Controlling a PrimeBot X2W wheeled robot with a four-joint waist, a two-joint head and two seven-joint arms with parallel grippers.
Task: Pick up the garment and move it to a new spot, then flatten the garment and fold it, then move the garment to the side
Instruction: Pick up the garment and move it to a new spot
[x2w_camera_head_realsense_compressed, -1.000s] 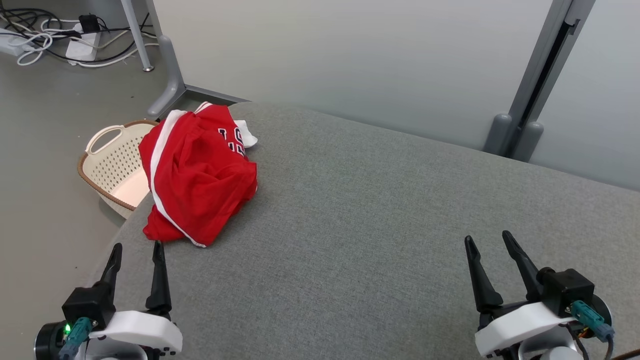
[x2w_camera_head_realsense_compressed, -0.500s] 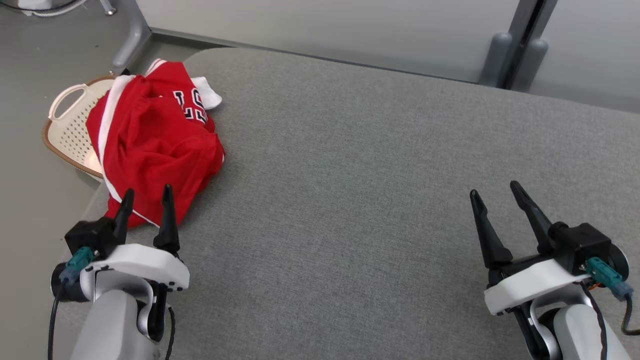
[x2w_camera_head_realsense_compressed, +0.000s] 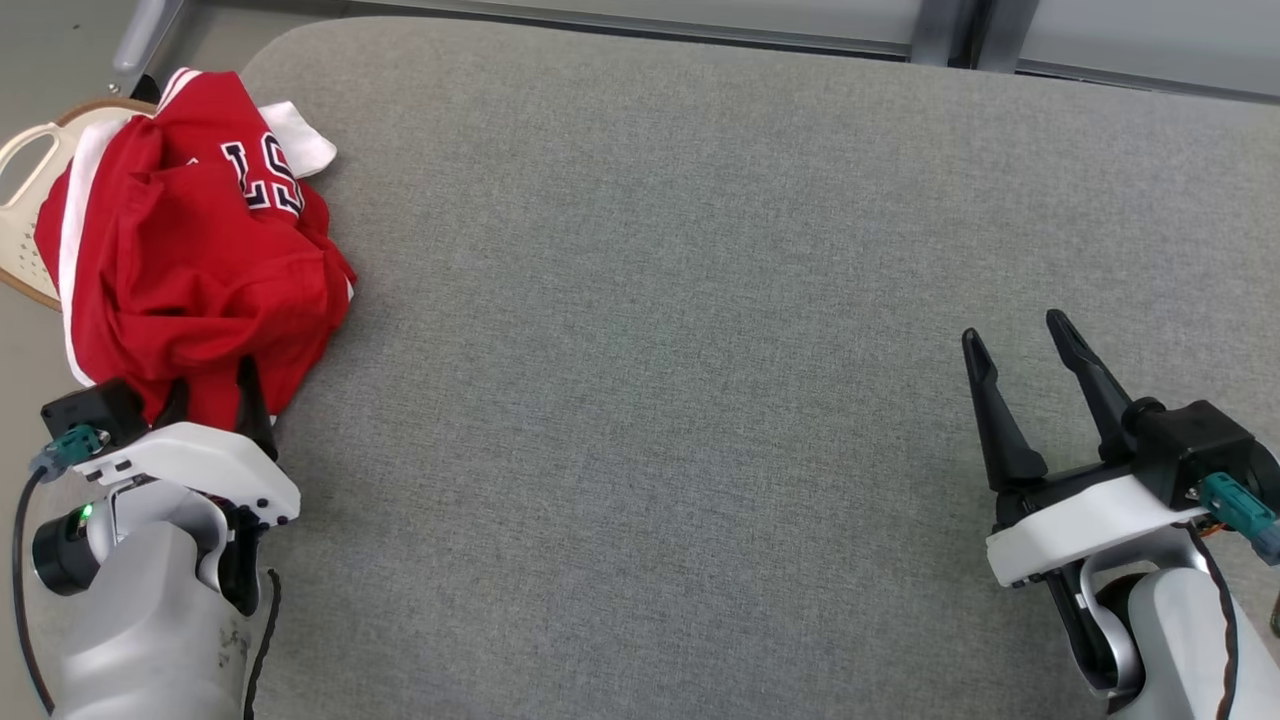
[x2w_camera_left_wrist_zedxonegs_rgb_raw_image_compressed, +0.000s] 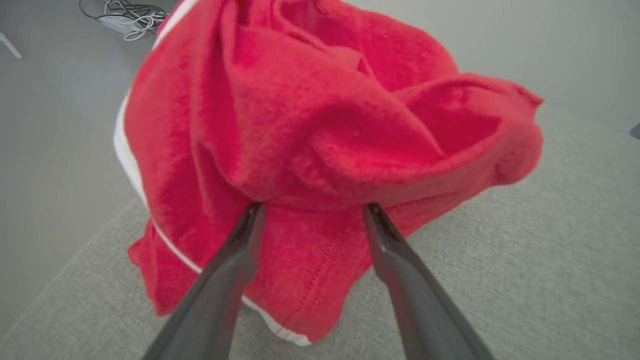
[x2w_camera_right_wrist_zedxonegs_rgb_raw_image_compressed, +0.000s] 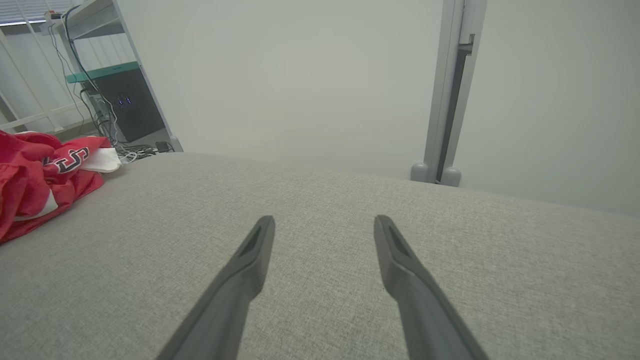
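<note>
The head view puts the red garment (x2w_camera_head_realsense_compressed: 190, 250) in a crumpled heap at 10 o'clock on the grey padded surface (x2w_camera_head_realsense_compressed: 650, 300), white trim and dark lettering up. The left gripper (x2w_camera_head_realsense_compressed: 212, 378) is at 8 o'clock against the heap's near edge, one finger partly hidden by cloth. The left wrist view shows what the head view does not: the left gripper (x2w_camera_left_wrist_zedxonegs_rgb_raw_image_compressed: 314, 206) has its fingers spread wide, both tips tucked under an overhanging fold of the garment (x2w_camera_left_wrist_zedxonegs_rgb_raw_image_compressed: 325, 115), with loose cloth lying between them, unclamped. It also shows cables (x2w_camera_left_wrist_zedxonegs_rgb_raw_image_compressed: 125, 15) on the floor at 11 o'clock.

The right gripper (x2w_camera_head_realsense_compressed: 1012, 325) is at 4 o'clock, well apart from the heap. In its own wrist view the right gripper (x2w_camera_right_wrist_zedxonegs_rgb_raw_image_compressed: 324, 220) is wide open over bare grey cloth, the garment (x2w_camera_right_wrist_zedxonegs_rgb_raw_image_compressed: 30, 185) at 9 o'clock and a shelf (x2w_camera_right_wrist_zedxonegs_rgb_raw_image_compressed: 105, 75) with wires at 10 o'clock.

A pale perforated basket (x2w_camera_head_realsense_compressed: 18, 235) with a brown rim sits off the surface at 9 o'clock – the garment drapes over it, so its contents cannot be told.
</note>
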